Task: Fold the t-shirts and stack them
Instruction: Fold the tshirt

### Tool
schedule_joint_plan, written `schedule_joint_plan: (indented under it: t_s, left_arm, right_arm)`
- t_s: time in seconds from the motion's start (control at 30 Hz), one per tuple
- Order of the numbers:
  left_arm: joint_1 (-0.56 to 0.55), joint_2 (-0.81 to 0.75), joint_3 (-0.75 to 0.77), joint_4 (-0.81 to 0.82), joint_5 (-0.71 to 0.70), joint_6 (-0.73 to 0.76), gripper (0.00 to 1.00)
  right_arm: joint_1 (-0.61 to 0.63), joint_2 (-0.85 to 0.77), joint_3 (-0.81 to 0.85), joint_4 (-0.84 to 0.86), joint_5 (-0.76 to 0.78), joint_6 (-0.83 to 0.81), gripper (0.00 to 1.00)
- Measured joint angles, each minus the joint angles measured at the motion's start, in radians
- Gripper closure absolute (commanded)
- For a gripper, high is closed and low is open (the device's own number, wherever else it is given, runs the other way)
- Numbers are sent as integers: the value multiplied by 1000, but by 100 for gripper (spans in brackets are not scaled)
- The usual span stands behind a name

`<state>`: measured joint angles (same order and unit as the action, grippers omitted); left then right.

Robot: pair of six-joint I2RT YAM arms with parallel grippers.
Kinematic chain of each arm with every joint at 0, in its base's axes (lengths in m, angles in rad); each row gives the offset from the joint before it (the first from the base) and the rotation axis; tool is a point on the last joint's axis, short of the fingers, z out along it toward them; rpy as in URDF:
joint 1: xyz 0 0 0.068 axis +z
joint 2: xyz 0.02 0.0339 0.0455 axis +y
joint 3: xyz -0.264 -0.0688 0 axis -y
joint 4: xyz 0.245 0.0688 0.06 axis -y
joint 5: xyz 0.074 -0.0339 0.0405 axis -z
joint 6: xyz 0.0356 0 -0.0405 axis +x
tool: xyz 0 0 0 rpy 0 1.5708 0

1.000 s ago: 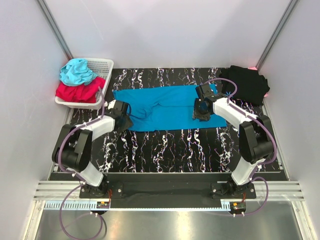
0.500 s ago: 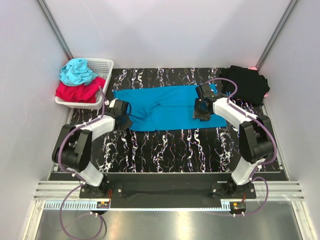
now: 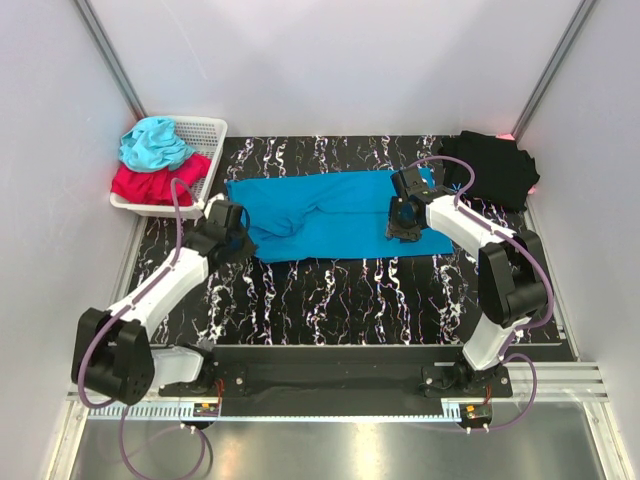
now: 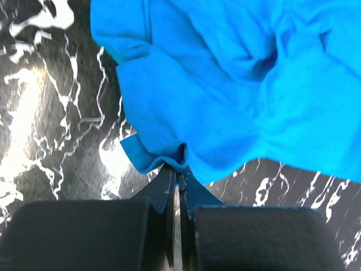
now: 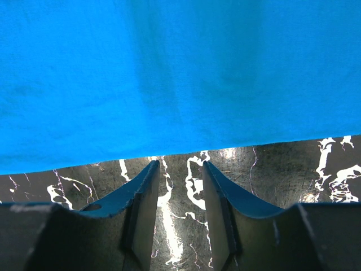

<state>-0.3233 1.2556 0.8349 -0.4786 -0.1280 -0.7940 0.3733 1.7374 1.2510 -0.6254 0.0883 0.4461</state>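
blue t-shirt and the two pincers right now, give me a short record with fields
blue t-shirt: lying spread across the table, wrinkled toward its left end
left pincer: shut on the blue t-shirt's near left edge
right pincer: open at the shirt's near right hem, gripping nothing
black t-shirt: heaped at the table's far right corner
basket: far left, holding a red cloth and a pale blue cloth

White slotted basket [image 3: 205, 128] at far-left table corner: crumpled turquoise cloth [image 3: 152, 143] atop red cloth [image 3: 150, 185]; black marbled tabletop [image 3: 330, 300]
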Motion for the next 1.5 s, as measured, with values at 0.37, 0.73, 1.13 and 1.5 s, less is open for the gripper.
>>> schedule_joint_plan:
  t_s: [0.37, 0.73, 1.13, 1.5]
  left_arm:
    - [-37, -197, -126, 20, 39, 0, 98]
    - [-40, -17, -133, 76, 87, 10, 23]
    - [-57, -188, -220, 31, 0, -19, 30]
    - [-67, -127, -269, 13, -113, -64, 52]
  right_arm:
    - [6, 28, 8, 0, -1, 4, 57]
    - [24, 39, 32, -4, -2, 6, 57]
    - [25, 50, 32, -7, -2, 6, 58]
    - [29, 52, 32, -8, -2, 6, 58]
